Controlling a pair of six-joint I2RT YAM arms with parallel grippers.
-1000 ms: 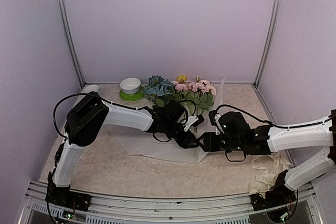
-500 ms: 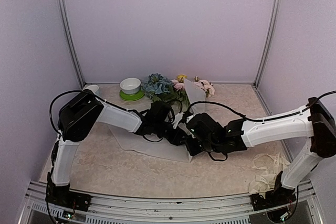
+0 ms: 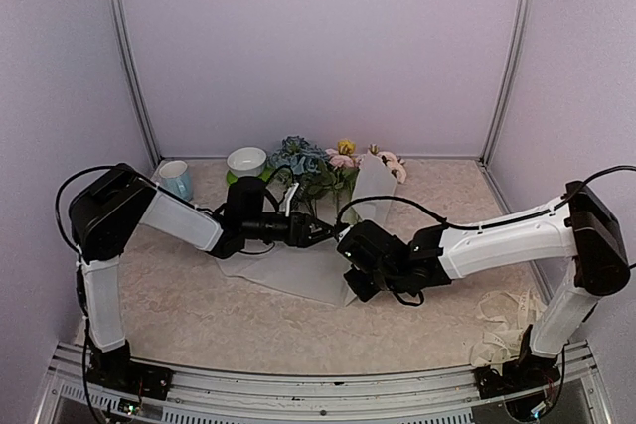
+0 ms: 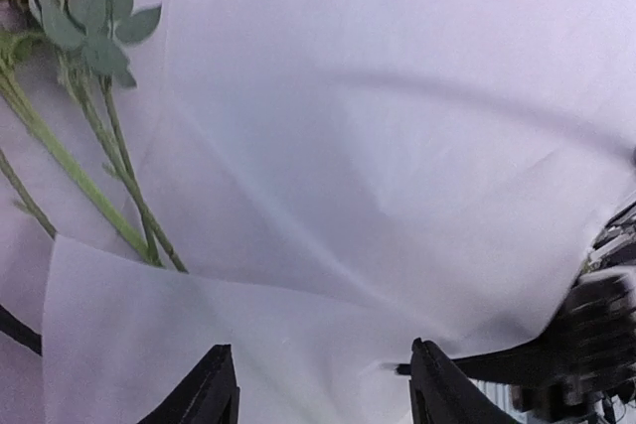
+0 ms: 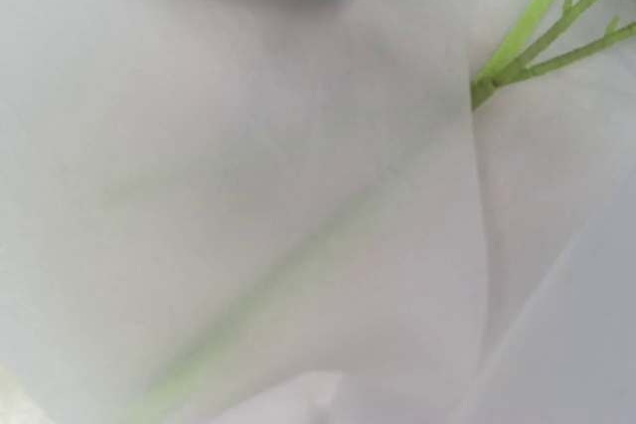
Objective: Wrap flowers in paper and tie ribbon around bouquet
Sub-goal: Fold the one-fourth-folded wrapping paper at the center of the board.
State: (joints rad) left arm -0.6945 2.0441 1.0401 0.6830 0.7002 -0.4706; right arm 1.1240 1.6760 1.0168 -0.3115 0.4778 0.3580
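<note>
Early in task, approx. first third by the look of it. Artificial flowers (image 3: pixel 316 168) (blue hydrangea heads, pink and yellow blooms, green leaves, thin green stalks) lying on the far part of the large thin translucent white paper sheet (image 3: pixel 298 270), heads toward its far edge, stalks pointing in over its middle. Sheet mostly flat on the beige marbled worktop (image 3: pixel 199 320), w/ right side lifted and folding in over the stalks. In left wrist view, draped across them, only upper stalks and leaves showing. No closed cone yet. Left to do: finish right fold, bring left side over, then tie. Long narrow cream-white fabric ribbon (image 3: pixel 505 317) w/ dark lettering heaped well right of sheet, untouched. White ceramic bowl (image 3: pixel 246 159) and pale blue cup (image 3: pixel 177 178) beyond sheet's far-left corner, not involved.

Left arm: elbow high off sheet's left side, forearm reaching roughly level to the right. Left end effector (image 3: pixel 316 233) low over sheet's far-left part, beside the stalks. Fingers apart, nothing seen pinched betw. them, folded paper edge just ahead.

Right arm: elbow raised far right of sheet, forearm stretched long and low leftward. Right end effector (image 3: pixel 354 280) at sheet's near-right part, on the folded flap. Closed. Wrist view filled w/ paper right at the lens. Pinch point hidden, so cannot tell whether paper is actually caught, though prob. so.
</note>
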